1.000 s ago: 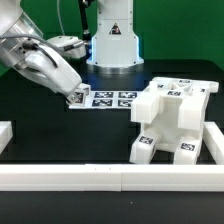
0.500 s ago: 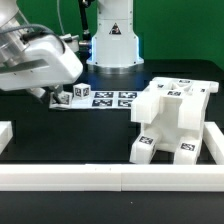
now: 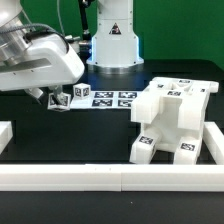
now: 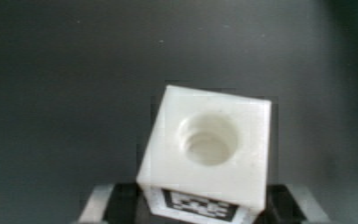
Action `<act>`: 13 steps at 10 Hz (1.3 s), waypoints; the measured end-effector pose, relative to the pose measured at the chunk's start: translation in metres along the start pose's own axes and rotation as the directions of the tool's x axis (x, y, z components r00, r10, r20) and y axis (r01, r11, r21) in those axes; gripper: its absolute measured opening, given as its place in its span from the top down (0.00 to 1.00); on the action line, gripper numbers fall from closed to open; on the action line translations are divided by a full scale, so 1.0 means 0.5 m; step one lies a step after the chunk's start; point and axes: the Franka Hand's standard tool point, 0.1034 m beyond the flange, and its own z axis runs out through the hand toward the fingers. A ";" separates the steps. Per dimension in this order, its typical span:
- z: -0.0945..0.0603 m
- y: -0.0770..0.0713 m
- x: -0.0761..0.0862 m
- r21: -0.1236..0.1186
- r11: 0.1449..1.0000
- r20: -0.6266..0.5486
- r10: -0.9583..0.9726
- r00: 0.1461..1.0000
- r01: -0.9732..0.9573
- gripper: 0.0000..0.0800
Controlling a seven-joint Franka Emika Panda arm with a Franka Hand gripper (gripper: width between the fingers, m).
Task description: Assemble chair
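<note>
My two-finger gripper (image 4: 197, 203) pinches a small white plastic block (image 4: 208, 140) by its tagged end, keeping its socket clear, probably for mating with the blocky white plastic chair (image 3: 170, 120)

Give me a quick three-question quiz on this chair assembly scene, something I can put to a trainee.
1. True or false: the end effector is closed on a small white piece that carries a square tag.
2. Pick one: the partly built chair stands A) at the exterior view's right, beside the white border rail; B) at the exterior view's left; C) in the end effector's grip.
3. Fill the gap: in the wrist view, the held piece's broad face shows a round ____.

Key: 1 true; 2 A; 3 recess.
</note>
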 end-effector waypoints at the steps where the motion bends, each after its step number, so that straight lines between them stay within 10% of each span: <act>1: 0.005 -0.001 0.002 -0.071 0.994 -0.016 -0.084 0.996 0.082 0.66; 2: 0.012 -0.004 0.005 -0.170 0.969 -0.050 -0.188 0.981 0.177 0.66; 3: 0.031 0.000 -0.004 -0.207 0.958 -0.085 -0.220 0.972 0.199 0.66; 7: 0.036 0.004 -0.011 -0.199 0.961 -0.070 -0.208 0.976 0.191 0.66; 8: 0.028 0.004 -0.005 -0.217 0.953 -0.086 -0.233 0.969 0.210 0.66; 11: -0.011 0.007 0.001 -0.386 0.858 -0.253 -0.452 0.855 0.340 0.66; 12: 0.004 0.016 -0.012 -0.407 0.850 -0.267 -0.461 0.846 0.334 0.66; 13: 0.012 0.024 -0.018 -0.375 0.872 -0.247 -0.422 0.873 0.315 0.66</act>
